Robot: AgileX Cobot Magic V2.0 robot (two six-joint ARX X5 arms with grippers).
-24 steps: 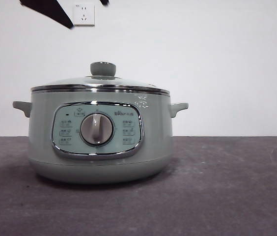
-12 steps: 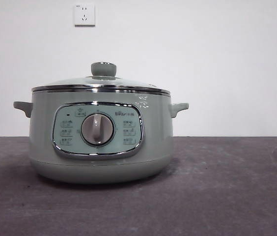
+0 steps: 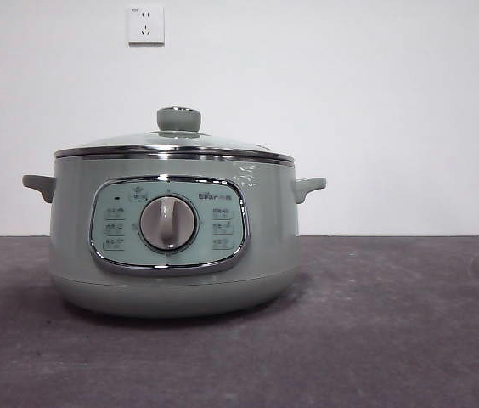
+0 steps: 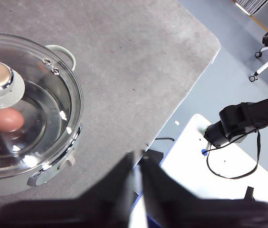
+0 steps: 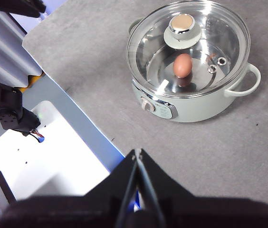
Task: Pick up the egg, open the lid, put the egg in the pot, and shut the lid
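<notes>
The egg point(image 5: 183, 65) lay inside the pot point(image 3: 174, 246), resting on the bare metal floor of the bowl, and I could see it plainly through the glass from both of my wrist cameras. The lid point(image 3: 174, 143) sat squarely on the pot's chrome rim, level all round, its sage-green knob point(image 3: 178, 118) upright at the centre. From the front the cooker stood alone on the grey table point(image 3: 392, 323), dial point(image 3: 168, 223) facing forward, with neither of my arms in that view.

My left pincer point(image 4: 138, 164) hung well clear of the pot, out past the table's corner, its two black jaws nearly shut with nothing between them. My right pincer point(image 5: 137, 159) was likewise high and off to the side, over the table's edge, jaws closed tip to tip and empty. Neither touched the lid or the pot.

Judging by how things lay, every step of the job looked finished: egg picked up, lid opened, egg placed inside, lid set back on. I could find nothing left to do with the pot itself. The only thing I would check is the lid's seating, and from the front its rim appeared flush against the pot with no gap or tilt. What remained, as I judged it, was only for both arms to wait at rest.
</notes>
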